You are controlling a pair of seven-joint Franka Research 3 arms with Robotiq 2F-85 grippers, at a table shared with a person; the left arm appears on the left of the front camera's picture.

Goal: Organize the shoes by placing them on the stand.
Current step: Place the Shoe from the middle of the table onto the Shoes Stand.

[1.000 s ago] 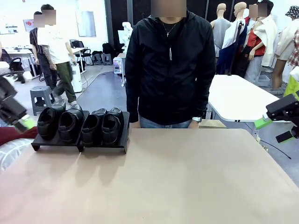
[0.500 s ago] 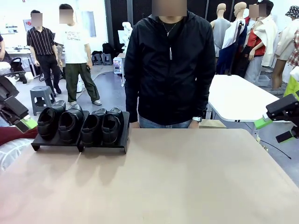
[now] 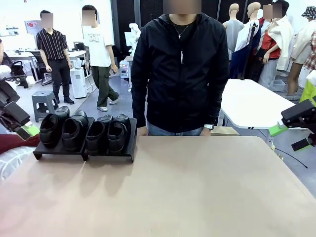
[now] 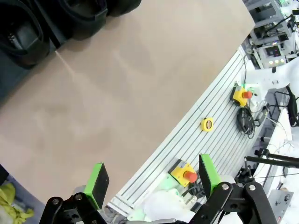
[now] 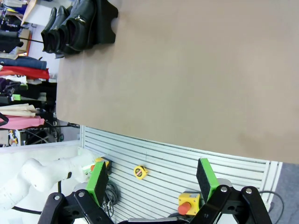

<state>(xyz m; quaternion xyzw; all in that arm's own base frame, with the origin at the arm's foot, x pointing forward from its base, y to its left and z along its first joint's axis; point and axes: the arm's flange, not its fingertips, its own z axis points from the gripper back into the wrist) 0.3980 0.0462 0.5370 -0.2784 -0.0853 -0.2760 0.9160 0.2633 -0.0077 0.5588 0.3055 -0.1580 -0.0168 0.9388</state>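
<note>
Since the earlier frames, the left gripper [image 3: 22,129] has stayed still at the left edge of the front view, and two bystanders in the background have walked further right; the shoes [image 3: 84,132] have not moved. All four shoes sit side by side on the stand [image 3: 84,153], at the far left of the table [image 3: 197,187], toes toward the person [image 3: 180,69].

Note that both grippers stand with fingers spread apart and hold nothing. The right gripper [image 3: 296,136] hangs off the table's right edge. The left wrist view confirms that gripper's fingers [image 4: 97,184] are apart over the table's near edge.

Judge the task as effectively complete. The remaining risk is a re-approach by the left arm: the stand lies near its gripper, and contact could knock the outermost shoe off or shift the stand.

No brand, label or legible writing can be read on the shoes or the stand.
</note>
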